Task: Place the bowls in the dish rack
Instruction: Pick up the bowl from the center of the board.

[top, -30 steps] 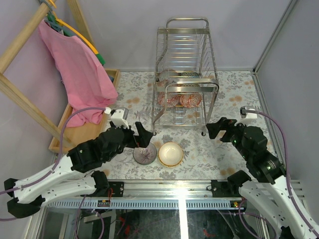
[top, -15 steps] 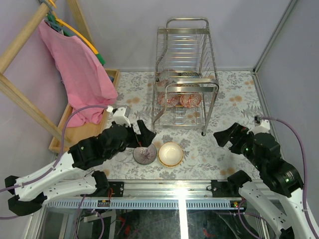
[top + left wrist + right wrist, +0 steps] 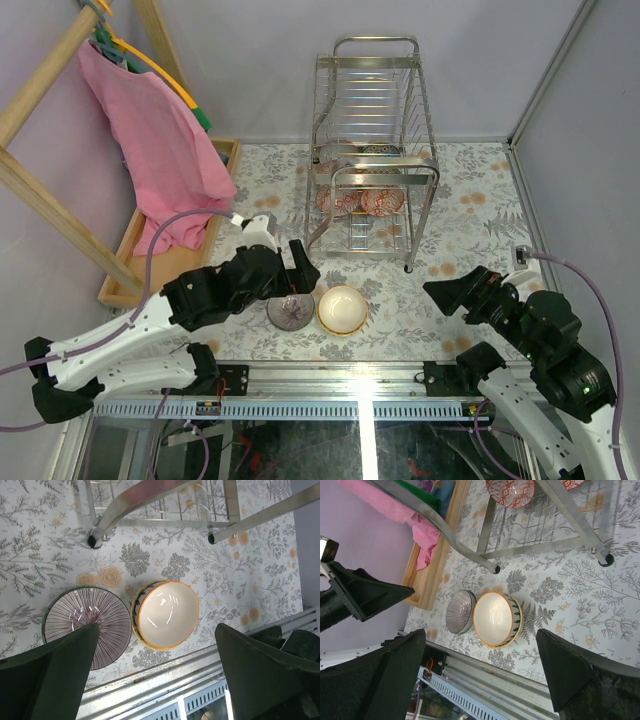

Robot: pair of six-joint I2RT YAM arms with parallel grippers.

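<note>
Right gripper [image 3: 480, 634] has drawn back from the chrome wire dish rack [image 3: 372, 120]; both my grippers gape wide, empty. Left gripper [image 3: 157, 629] hovers over a ribbed grey bowl [image 3: 290, 312] beside a glossy cream bowl [image 3: 342, 308], before the rack; red-patterned bowls [image 3: 380, 201] stand in its lower tier

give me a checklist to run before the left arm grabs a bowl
1. Left end effector open and empty: ok.
2. Right end effector open, off to the right of the bowls: ok.
3. Cream bowl and striped bowl upright on the table: ok.
4. Finger room between those two: not ok, rims look touching.
5. Free slots in the dish rack: ok, top dividers look bare; red bowls sit in the lower tier.
6. Left end effector height above the bowls: ok, well clear of them.
</note>
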